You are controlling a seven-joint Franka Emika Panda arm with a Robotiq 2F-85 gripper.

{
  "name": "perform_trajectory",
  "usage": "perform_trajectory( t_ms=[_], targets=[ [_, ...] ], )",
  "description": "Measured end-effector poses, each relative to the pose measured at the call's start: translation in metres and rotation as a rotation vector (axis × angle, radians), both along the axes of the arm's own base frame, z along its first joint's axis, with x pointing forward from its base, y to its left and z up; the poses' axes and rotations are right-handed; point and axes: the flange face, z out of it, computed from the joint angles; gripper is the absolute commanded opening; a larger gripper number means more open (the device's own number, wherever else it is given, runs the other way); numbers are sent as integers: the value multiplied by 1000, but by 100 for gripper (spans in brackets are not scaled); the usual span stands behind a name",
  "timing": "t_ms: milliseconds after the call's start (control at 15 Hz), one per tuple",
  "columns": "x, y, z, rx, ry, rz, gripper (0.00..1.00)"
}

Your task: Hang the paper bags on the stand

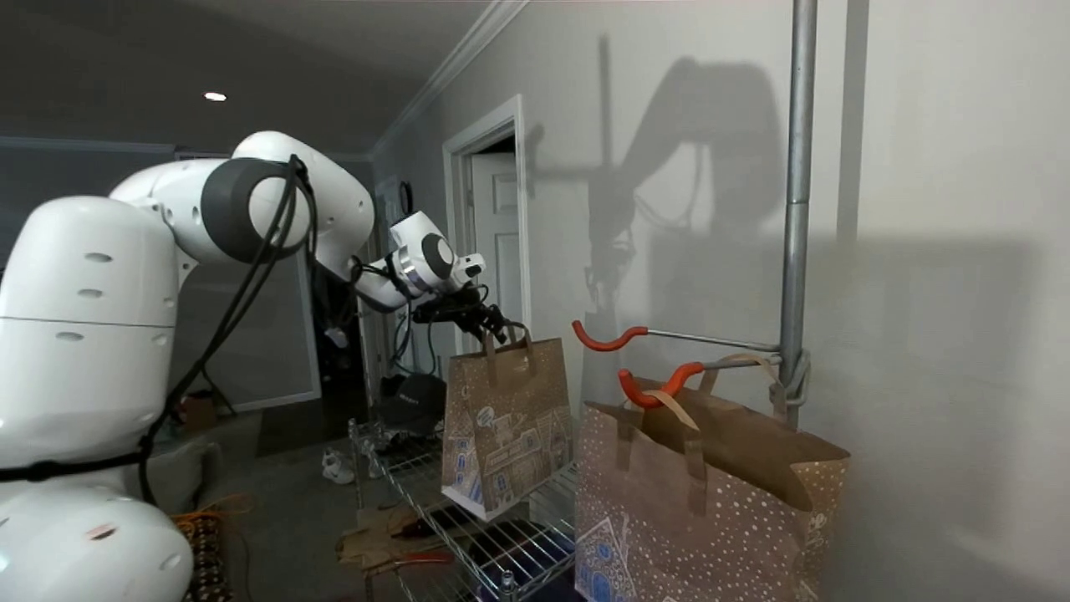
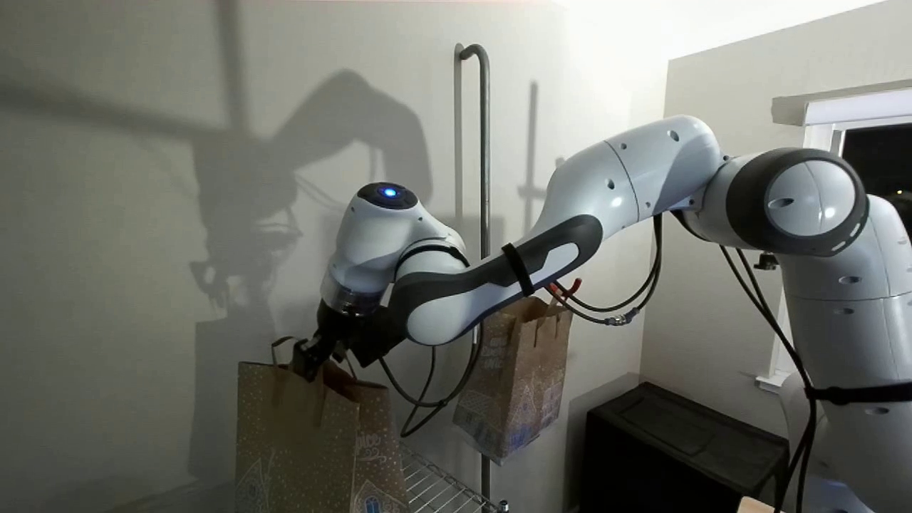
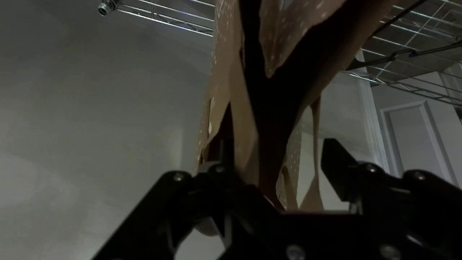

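The claw (image 1: 495, 334) tips downward in an exterior view, right over the top of a brown kraft paper bag (image 1: 508, 435) printed with pale house fronts. The bag lies straight below it, long axis close to upright, its handles (image 1: 491, 364) reaching up to the claw. It is above a chrome wire rack (image 1: 507, 584); we cannot tell whether its base touches the wire. To this view's right rises a grey metal stand (image 1: 800, 184) with two orange hooks (image 1: 614, 343). A second kraft bag (image 1: 694, 518) hangs from one; the hook nearer the claw bears nothing that we can see.

In an exterior view, the bag (image 2: 299, 442) is directly under the claw too, and the stand (image 2: 484, 157) is well apart, off to the right.

In the wrist view, we find the jaws standing apart, gripping nothing firmly that we can make out. One flat strap (image 3: 246, 151) runs beside the finger (image 3: 218, 180) at this view's left; a slimmer strap (image 3: 314, 159) hangs just inside the opposite finger (image 3: 334, 171). The bag's mouth stretches away between them. We judge that the next move turns on both straps sitting between the fingers as they close, ready for the free hook.
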Motion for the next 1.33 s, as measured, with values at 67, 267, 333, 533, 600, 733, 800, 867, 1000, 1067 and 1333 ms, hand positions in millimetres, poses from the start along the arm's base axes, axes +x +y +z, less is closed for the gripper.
perform_trajectory(
  t_ms=[67, 267, 333, 533, 600, 733, 800, 867, 1000, 1067, 1333],
  targets=[
    [-1, 1, -1, -2, 1, -9, 28],
    [-3, 3, -4, -8, 7, -25, 9],
    [-2, 2, -4, -10, 8, -26, 4],
    [-2, 1, -4, -13, 11, -31, 1],
    [-2, 1, -4, -14, 12, -32, 0],
    [-1, 0, -4, -15, 11, -32, 4],
    [-1, 0, -4, -16, 10, -33, 4],
    [-1, -1, -3, -17, 7, -32, 4],
    [0, -2, -1, -18, 3, -33, 3],
    [0, -3, 0, -18, 2, -35, 3],
    [-7, -10, 25, -33, 26, 22, 4]
  ],
)
